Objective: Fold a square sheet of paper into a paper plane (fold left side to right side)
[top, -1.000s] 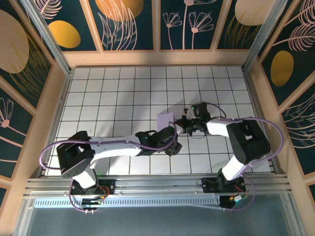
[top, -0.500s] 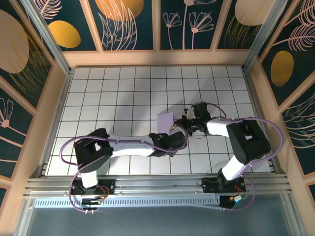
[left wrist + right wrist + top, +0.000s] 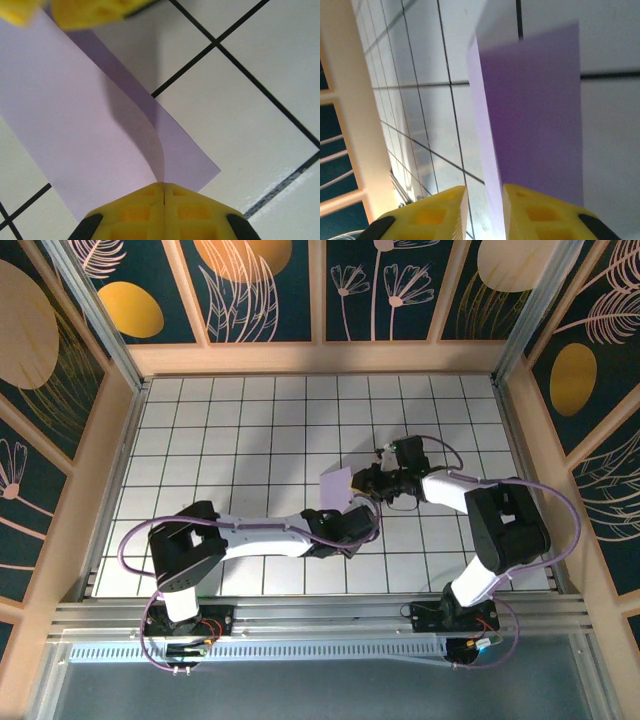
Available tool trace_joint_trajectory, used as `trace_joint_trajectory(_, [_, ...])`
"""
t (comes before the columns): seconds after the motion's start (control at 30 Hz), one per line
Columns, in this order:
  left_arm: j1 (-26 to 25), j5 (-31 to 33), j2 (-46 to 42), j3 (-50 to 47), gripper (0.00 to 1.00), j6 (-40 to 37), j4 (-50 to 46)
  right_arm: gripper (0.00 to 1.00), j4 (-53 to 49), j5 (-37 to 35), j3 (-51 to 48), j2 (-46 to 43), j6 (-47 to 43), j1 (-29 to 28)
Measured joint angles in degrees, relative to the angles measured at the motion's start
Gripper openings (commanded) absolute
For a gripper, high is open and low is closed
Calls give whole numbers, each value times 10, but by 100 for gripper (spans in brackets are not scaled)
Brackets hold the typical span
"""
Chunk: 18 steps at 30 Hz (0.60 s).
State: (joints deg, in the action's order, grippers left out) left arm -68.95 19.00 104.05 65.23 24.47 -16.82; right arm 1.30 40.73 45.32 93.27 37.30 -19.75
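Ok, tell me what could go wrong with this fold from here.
1. The left gripper is shut on just the rim of the square sheet of paper, which bows upward; a tug might slip or tear it.
2. The right gripper has its jaws apart around the raised edge, so the flap could flop back and skew the crease.
3. Both grippers sit close together in the top view; they may bump.
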Motion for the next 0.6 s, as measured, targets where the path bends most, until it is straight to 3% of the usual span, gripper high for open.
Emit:
trace_joint_trajectory(0.13, [31,-53,-32,-22,0,12,27,41,-31,-23,7,-37,-30,26])
trace_joint_trajectory(0.3, [86,-142,-75,-60,0,27,70,38,-55,-45,-17,-112,-64,59])
trace_joint_trajectory(0.47, [118,-234,-76,-75,0,39,106,16,-62,-31,-84,-157,-83,60])
trace_joint_trajectory(0.6, [132,-279,-75,-84,0,48,123,0,-63,-22,-140,-160,-77,24])
